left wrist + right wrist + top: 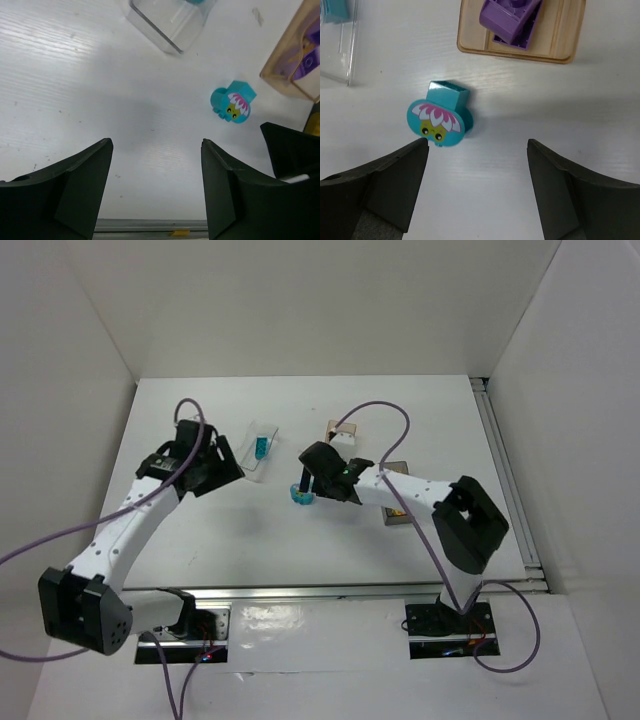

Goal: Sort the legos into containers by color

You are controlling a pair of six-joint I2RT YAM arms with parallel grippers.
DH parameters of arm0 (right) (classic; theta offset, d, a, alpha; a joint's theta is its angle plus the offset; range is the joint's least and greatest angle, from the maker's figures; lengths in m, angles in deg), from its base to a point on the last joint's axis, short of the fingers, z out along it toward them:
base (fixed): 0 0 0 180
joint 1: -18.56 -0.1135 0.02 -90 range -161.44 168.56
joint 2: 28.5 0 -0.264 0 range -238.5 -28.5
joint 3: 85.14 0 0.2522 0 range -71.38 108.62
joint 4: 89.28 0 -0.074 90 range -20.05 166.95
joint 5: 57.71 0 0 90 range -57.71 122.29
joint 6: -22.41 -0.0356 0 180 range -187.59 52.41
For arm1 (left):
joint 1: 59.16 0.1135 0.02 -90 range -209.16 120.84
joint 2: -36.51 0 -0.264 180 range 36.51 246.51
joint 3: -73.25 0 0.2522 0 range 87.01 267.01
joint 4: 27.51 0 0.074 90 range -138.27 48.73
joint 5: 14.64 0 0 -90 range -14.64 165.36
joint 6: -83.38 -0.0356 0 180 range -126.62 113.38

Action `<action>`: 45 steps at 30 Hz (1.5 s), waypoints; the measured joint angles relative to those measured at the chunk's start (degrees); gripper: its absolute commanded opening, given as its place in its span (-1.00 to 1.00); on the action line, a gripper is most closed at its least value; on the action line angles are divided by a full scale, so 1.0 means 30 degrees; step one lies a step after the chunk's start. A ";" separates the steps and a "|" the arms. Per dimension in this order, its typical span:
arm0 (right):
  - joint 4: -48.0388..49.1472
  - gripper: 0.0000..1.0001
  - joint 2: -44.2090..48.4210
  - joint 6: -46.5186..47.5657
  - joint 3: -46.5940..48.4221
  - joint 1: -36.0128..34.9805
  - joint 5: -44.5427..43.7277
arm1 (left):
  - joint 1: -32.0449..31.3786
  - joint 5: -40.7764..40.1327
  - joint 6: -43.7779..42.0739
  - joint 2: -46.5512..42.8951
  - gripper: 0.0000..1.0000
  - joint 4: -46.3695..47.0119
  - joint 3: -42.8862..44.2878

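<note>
- The teal flower-faced lego [440,117] lies on the white table [520,125], printed face up, with its square end pointing far, toward the tan tray [570,30].
- The right gripper [477,150] hovers just near of it, fingers spread apart and empty.
- The left gripper [156,145] is likewise spread, off to the lego's left.

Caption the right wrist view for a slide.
Open right gripper hovers by a loose teal flower-faced lego; a purple lego sits in the tan tray.

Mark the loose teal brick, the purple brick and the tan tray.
teal brick [440,122], right wrist view, on its flower-printed face.
purple brick [510,17], right wrist view, on the middle of its body.
tan tray [567,35], right wrist view, on bare floor near its right edge.
</note>
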 measured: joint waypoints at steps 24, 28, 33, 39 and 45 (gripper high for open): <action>-0.0947 0.33 -0.7016 -0.3512 0.5938 0.0000 -0.1807 | 0.3147 0.2769 -0.0481 -0.2710 0.51 0.0648 -0.1421; -0.0940 0.11 -0.7023 -0.3614 0.5938 0.0000 -0.1792 | 0.3177 0.3024 -0.0648 -0.2710 0.51 0.0852 -0.1661; -0.0889 0.01 -0.7023 -0.3723 0.5938 0.0000 -0.1719 | 0.3177 0.3206 -0.0809 -0.2710 0.51 0.1049 -0.1865; -0.0408 0.01 -0.7031 -0.3694 0.5814 0.0000 -0.1056 | 0.3177 0.3373 -0.0874 -0.2710 0.54 0.1078 -0.1880; -0.0044 -0.30 -0.7031 -0.3417 0.5719 0.0022 -0.0590 | 0.3184 0.4248 -0.1173 -0.2499 0.62 0.1180 -0.1880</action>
